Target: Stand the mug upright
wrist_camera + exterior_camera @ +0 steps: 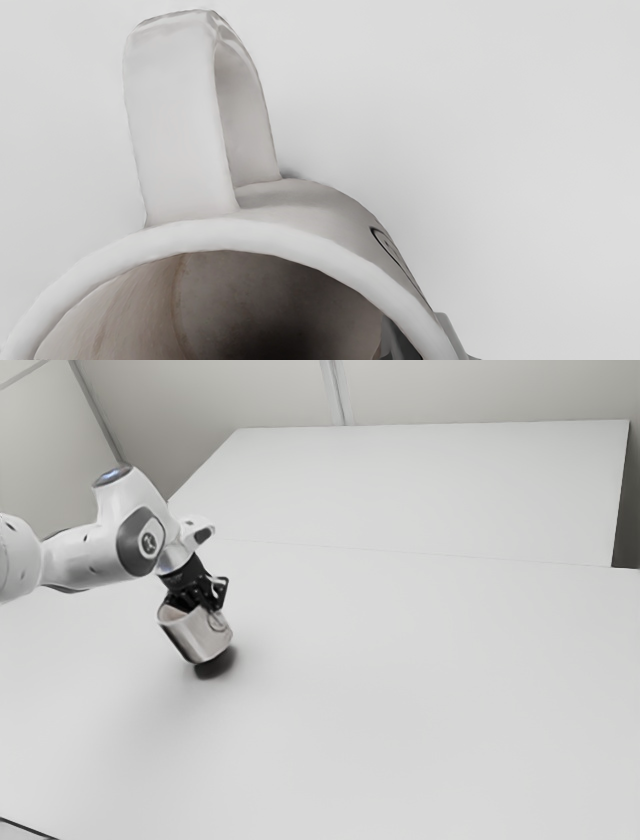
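The tilted mug (pixel 310 200) bears a black-outlined mark (pixel 391 246).

Mug (pixel 300 245) cropped by wrist view's bottom edge, tool (pixel 212 603) partly hidden, arm (pixel 85 557) cropped in exterior view

Lt-grey tbl (pixel 400 710), pale wall (pixel 220 400) w/ vert. strip (pixel 338 395)

Looks like smooth, glossy ceramic on the mug (pixel 320 212); seems smoothly matt across the table (pixel 400 710), like glossy plastic on the arm (pixel 90 557).
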You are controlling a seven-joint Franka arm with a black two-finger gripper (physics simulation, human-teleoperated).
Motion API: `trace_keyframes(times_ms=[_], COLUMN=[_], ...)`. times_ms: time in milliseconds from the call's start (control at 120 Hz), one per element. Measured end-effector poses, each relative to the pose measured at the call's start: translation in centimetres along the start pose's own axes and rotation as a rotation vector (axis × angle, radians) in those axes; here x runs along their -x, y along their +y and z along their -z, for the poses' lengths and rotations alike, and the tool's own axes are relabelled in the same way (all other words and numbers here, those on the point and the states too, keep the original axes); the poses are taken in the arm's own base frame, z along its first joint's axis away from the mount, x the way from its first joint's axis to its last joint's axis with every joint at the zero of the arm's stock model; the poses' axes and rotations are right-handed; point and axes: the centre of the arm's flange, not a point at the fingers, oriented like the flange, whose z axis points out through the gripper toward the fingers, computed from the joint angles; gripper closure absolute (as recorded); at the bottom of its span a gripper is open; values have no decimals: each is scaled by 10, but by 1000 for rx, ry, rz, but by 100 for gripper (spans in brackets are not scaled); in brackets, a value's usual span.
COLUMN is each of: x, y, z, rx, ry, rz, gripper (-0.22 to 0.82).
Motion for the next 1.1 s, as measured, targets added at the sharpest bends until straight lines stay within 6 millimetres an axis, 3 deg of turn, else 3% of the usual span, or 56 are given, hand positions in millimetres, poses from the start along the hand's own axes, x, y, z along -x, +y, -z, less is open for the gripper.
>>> trace_keyframes(times_ms=[333, 542, 1042, 1100], x=[12, 17, 24, 24], y=[10, 26, 23, 24], z=[-21, -34, -55, -55], rx=[-81, -133, -199, -196], ry=[-13, -9, -21, -21], rz=[157, 201, 342, 355], gripper=[78, 78, 78, 65])
